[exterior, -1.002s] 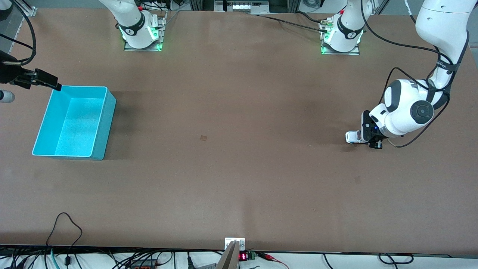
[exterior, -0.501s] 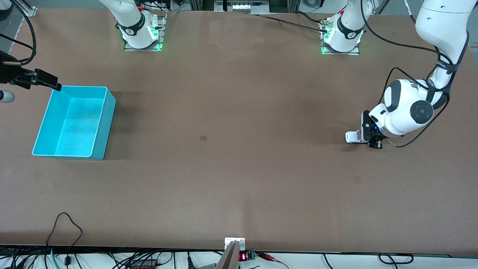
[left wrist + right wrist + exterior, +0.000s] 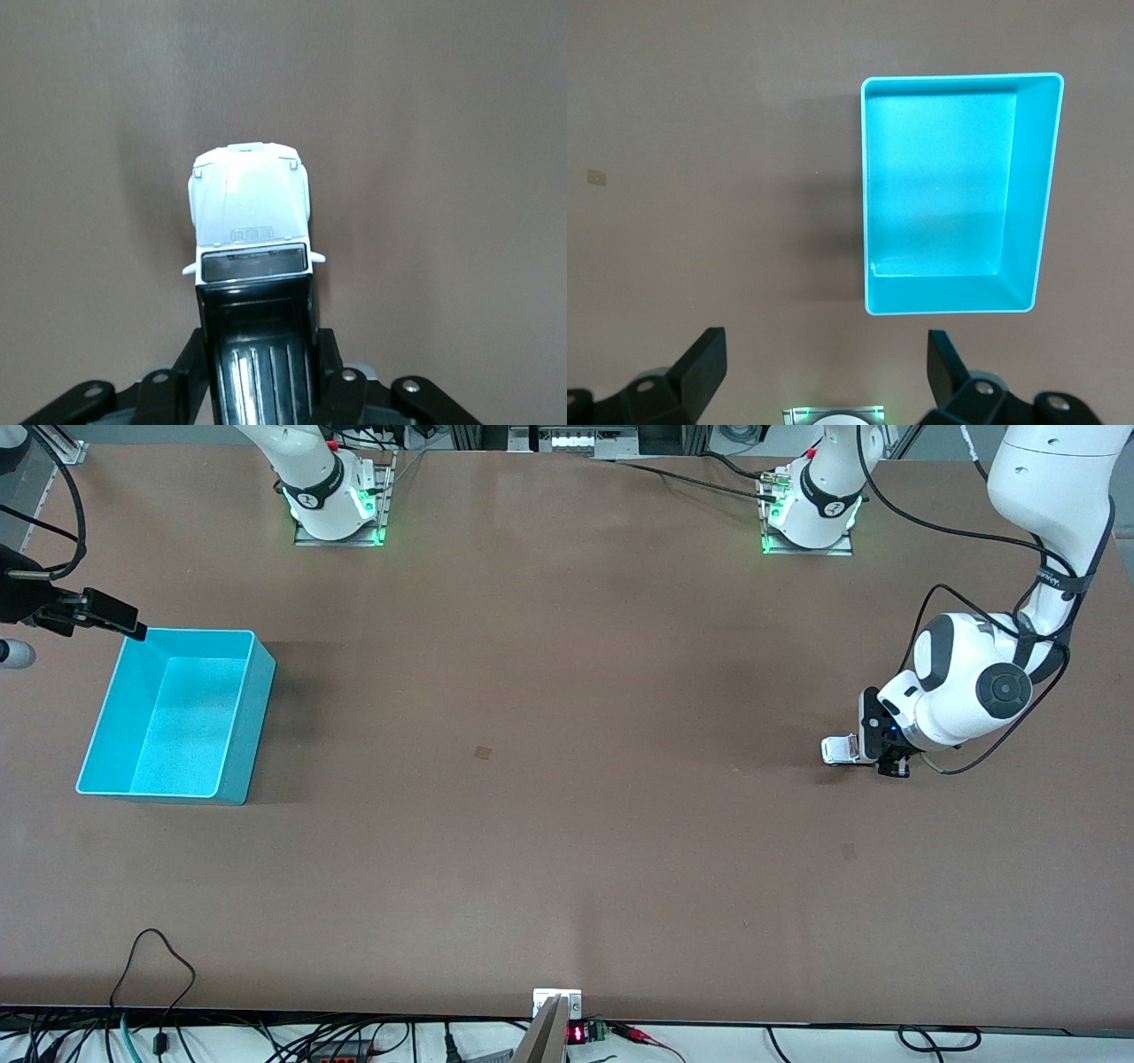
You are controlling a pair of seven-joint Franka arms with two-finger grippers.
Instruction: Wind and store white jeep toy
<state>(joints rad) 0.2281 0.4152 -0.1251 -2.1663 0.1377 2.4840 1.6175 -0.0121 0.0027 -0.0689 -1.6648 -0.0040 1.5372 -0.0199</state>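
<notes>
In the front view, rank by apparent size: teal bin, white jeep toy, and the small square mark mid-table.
1. Teal bin, by far the largest.
2. White jeep toy, partly hidden by the left gripper shut on it.
3. Square mark, smallest.

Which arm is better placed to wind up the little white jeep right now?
The left. Its hand is already shut on the white jeep toy at the left arm's end of the table. The right hand waits open by the teal bin, which holds nothing.
</notes>
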